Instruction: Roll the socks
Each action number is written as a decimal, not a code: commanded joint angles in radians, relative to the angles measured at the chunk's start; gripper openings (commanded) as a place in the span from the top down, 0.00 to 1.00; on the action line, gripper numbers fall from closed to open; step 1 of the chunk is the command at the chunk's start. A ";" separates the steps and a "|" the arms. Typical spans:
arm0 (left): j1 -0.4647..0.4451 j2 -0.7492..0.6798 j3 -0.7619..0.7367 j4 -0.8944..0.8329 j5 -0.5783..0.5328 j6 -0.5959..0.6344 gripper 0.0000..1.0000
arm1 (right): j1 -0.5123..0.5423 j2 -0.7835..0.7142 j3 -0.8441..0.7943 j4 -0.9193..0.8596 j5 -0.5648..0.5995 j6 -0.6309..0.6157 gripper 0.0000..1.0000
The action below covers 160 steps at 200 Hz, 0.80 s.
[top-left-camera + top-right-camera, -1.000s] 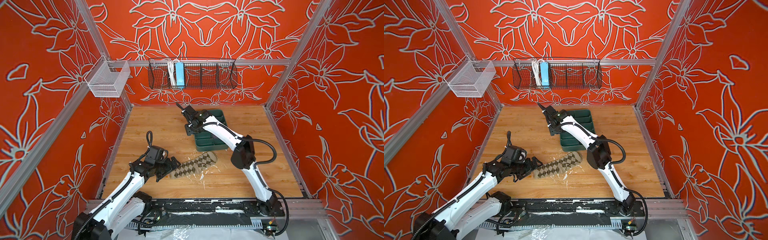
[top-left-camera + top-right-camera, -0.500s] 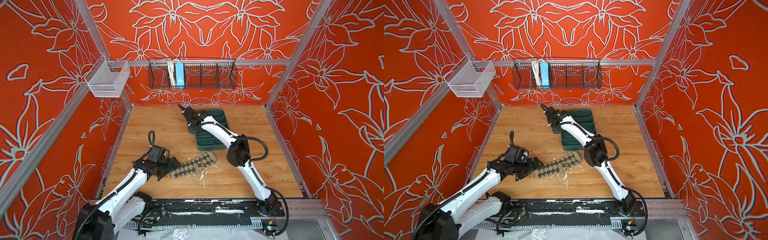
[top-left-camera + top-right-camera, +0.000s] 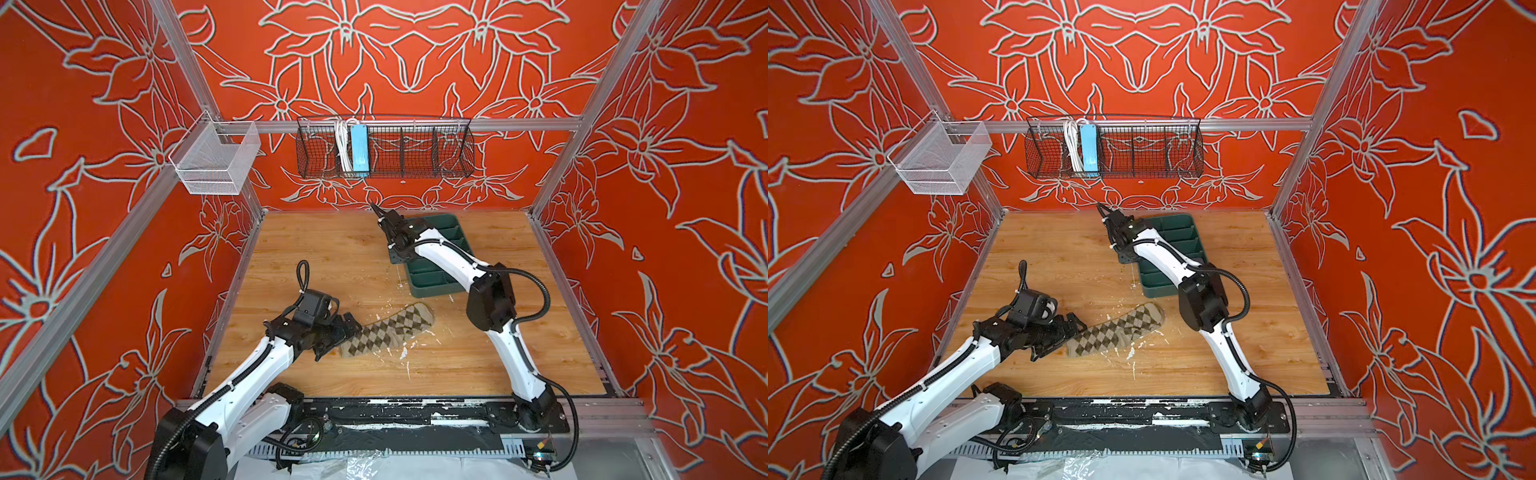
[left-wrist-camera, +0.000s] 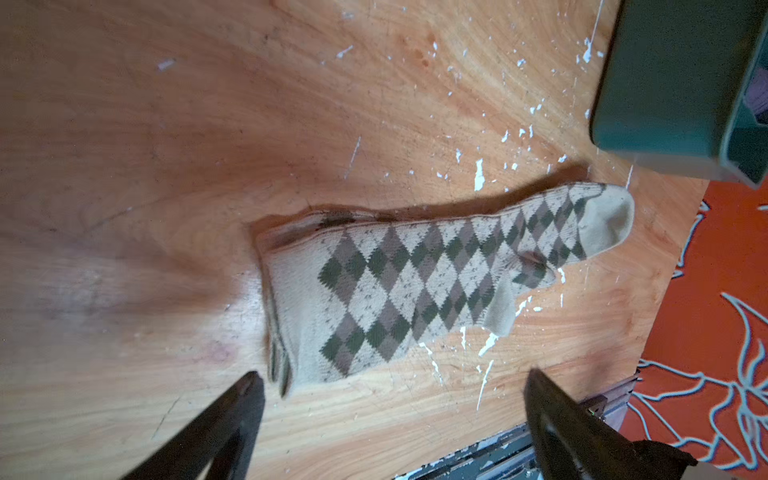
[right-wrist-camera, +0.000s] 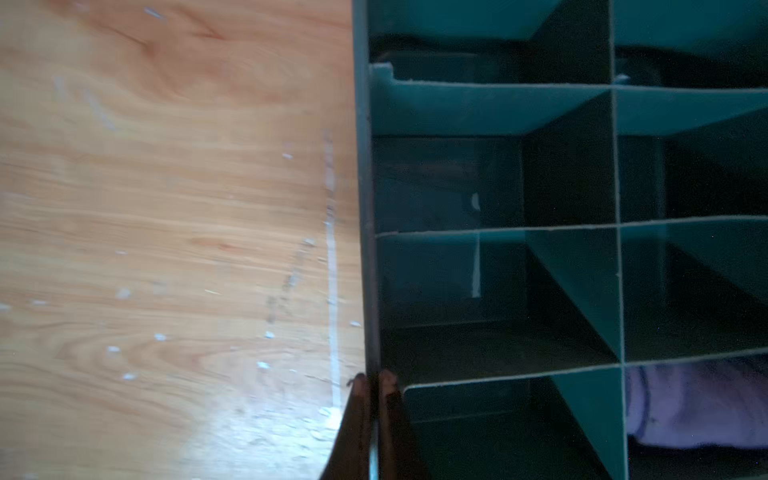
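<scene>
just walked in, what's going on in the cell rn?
Sock rolling, early on. The beige argyle sock lies flat and unrolled on the table. The left gripper is open at its cuff end, holding nothing. The right gripper is shut at the green tray side wall; whether it pinches the wall is unclear. The purple sock sits in a tray compartment.

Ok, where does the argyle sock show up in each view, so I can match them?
Top view: argyle sock lies low centre, in front of the green tray.
Top view: same spot, again just in front of the tray.
Left wrist: centre of the picture, lying flat.
Right wrist: not in it.
Shared landmark: the green tray, also seen by the left wrist and the right wrist.
</scene>
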<state>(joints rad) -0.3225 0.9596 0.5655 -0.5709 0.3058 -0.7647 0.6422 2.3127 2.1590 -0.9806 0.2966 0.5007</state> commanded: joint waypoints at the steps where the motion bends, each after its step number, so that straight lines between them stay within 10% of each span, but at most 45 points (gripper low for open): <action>1: -0.006 -0.005 0.040 -0.036 -0.020 0.027 0.04 | -0.080 -0.102 -0.204 -0.027 0.094 0.029 1.00; 96: -0.009 0.006 0.041 -0.041 -0.001 0.038 0.03 | -0.228 -0.363 -0.572 0.062 0.106 -0.122 1.00; 126: -0.031 0.019 0.062 -0.041 0.024 0.069 0.03 | -0.223 -0.525 -0.595 0.150 -0.125 -0.198 0.63; 160: -0.126 0.105 0.132 -0.064 -0.015 0.114 0.01 | -0.211 -0.721 -0.695 0.276 -0.333 -0.156 0.48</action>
<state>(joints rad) -0.3908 1.0142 0.6411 -0.6117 0.3111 -0.6930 0.4187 1.7279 1.5066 -0.8043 0.1707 0.3355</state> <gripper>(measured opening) 0.983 0.497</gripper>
